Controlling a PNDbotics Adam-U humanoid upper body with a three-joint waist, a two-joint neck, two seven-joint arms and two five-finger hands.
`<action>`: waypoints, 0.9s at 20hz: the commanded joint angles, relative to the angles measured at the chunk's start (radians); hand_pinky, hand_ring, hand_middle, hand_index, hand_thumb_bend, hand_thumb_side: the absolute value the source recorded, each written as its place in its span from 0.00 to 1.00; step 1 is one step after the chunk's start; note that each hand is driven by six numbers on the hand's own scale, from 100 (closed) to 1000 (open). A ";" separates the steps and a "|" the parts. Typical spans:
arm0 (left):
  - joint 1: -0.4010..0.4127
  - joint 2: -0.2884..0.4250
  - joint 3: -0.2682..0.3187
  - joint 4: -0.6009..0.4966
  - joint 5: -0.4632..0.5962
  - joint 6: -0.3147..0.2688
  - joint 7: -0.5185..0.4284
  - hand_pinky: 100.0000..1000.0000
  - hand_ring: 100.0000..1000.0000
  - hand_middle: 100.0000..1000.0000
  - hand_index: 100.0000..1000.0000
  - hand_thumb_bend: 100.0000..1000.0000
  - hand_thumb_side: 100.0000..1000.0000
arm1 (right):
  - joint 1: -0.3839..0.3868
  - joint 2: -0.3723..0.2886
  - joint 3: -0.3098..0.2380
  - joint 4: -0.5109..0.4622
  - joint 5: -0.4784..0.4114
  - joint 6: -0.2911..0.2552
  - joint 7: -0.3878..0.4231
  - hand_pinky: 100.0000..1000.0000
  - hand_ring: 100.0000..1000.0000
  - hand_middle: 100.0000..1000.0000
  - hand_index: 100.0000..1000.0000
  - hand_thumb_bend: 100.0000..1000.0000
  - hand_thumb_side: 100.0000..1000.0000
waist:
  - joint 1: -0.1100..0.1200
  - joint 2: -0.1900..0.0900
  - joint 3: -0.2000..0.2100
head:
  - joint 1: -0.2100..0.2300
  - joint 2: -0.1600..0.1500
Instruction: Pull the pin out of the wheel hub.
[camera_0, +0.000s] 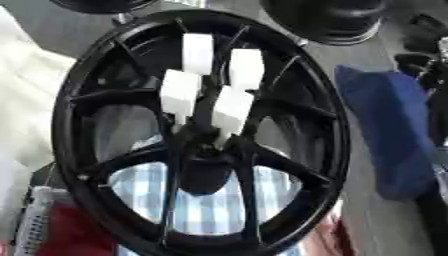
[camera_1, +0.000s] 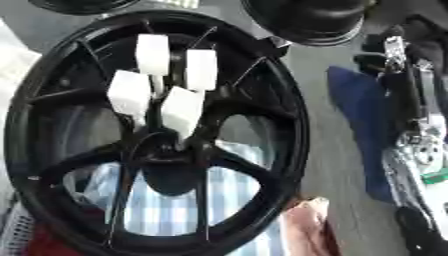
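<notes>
- Black wheel hub (camera_0: 337, 150) lay flat & filled most of the view, spokes meeting at ctr
- Four white blocks (camera_0: 181, 91) clustered just far of hub ctr, two farther, two nearer, close together; couldn't tell which was the pin
- Right arm (camera_1: 411, 115), silver & black links, showed at right edge, apart from the rim; right hand not made out, so fingers apart or together: can't tell
- Blue-white checked cloth (camera_0: 210, 205) seen through near spokes
- Blue pad (camera_0: 389, 130) lay right of the rim
- Black round obj (camera_0: 328, 20) sat far right
</notes>
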 joint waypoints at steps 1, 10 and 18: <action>-0.011 0.012 0.006 -0.015 -0.002 0.001 -0.001 0.64 0.77 0.66 0.72 0.00 0.77 | -0.004 -0.017 -0.012 -0.021 -0.004 0.000 -0.002 0.76 0.65 0.61 0.65 0.00 0.70 | 0.004 -0.019 -0.001 | 0.004 -0.016; -0.009 0.012 0.006 -0.016 -0.002 0.000 -0.001 0.64 0.77 0.66 0.72 0.00 0.77 | -0.019 -0.039 -0.006 -0.025 0.000 0.002 0.007 0.76 0.65 0.61 0.65 0.00 0.68 | 0.008 -0.018 0.002 | 0.017 -0.018; -0.002 0.020 0.002 -0.013 -0.004 0.000 -0.005 0.64 0.77 0.66 0.72 0.00 0.77 | -0.120 -0.281 0.083 -0.056 0.105 0.106 0.205 0.77 0.68 0.63 0.67 0.00 0.56 | 0.008 -0.027 0.004 | 0.018 -0.005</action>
